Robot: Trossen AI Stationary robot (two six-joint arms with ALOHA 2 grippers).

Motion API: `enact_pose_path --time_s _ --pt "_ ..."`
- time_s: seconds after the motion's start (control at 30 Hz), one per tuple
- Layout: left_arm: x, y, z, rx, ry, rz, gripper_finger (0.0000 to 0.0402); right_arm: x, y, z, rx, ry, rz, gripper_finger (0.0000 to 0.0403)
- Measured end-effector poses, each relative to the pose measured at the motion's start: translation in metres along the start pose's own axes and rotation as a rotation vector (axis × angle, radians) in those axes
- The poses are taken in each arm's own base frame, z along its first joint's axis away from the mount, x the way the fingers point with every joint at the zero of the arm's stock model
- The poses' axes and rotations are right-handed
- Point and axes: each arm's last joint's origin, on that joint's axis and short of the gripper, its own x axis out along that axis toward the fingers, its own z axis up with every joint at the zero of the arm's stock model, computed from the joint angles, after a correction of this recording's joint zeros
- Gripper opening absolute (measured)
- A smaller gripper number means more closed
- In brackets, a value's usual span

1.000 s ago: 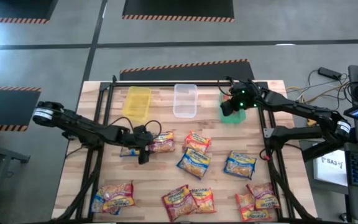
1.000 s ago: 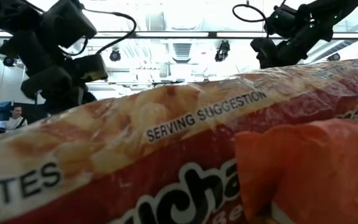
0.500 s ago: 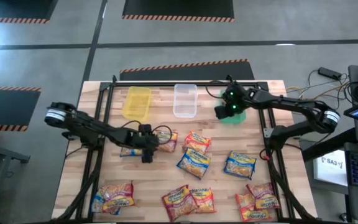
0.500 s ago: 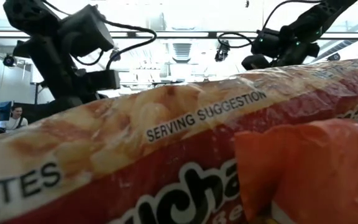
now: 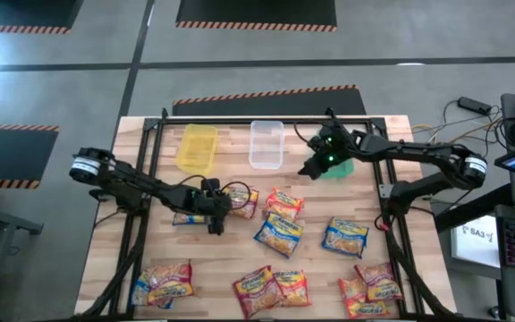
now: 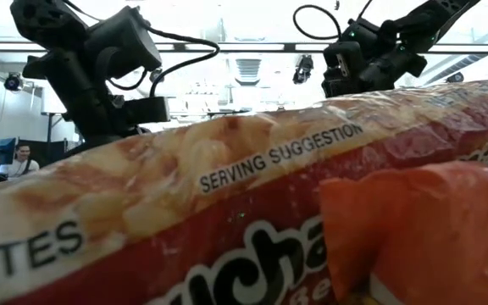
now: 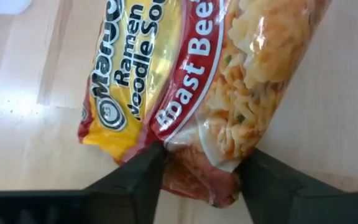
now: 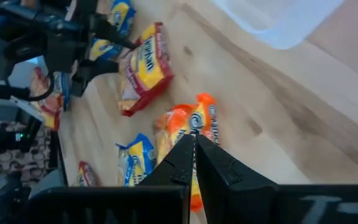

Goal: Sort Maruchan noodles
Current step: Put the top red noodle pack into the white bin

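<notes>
Maruchan packets lie scattered flat on the wooden table. My left gripper is open and low at a red-and-yellow Roast Beef packet; in the left wrist view its fingers stand on either side of that packet's end. A blue packet lies partly under the left arm. My right gripper is shut and empty, raised between the clear bin and the green bin. In its wrist view it points at an orange packet. My left gripper has the red packet's crimped end between its open fingers, coming along the packet's length. The packet lies flat on the table. I cannot tell whether the fingers touch it.
A yellow bin stands at the far edge, left of the clear one. Other packets lie at centre, right and along the near edge. One red packet fills the low view.
My left gripper has slid a little toward the table's right, up to the red-and-yellow packet. My right gripper has left the green bin, moving toward the table's left and near edge, and has turned.
</notes>
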Motion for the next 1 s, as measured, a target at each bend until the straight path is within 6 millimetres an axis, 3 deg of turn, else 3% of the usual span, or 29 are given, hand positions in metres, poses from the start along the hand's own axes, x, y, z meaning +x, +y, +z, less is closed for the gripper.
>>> enact_pose_path --time_s 0.4,0.63,1.0 --pt "0.001 0.001 0.000 -0.060 -0.030 0.044 0.0011 0.020 -0.008 -0.004 0.145 0.077 -0.008 0.0010" --pt "0.001 0.001 0.003 -0.073 -0.069 0.052 0.0001 0.038 -0.016 -0.006 0.196 0.192 0.085 0.0048" --pt "0.000 0.004 0.010 -0.105 -0.160 0.204 0.0000 0.066 -0.017 0.011 0.302 0.177 0.312 0.0117"
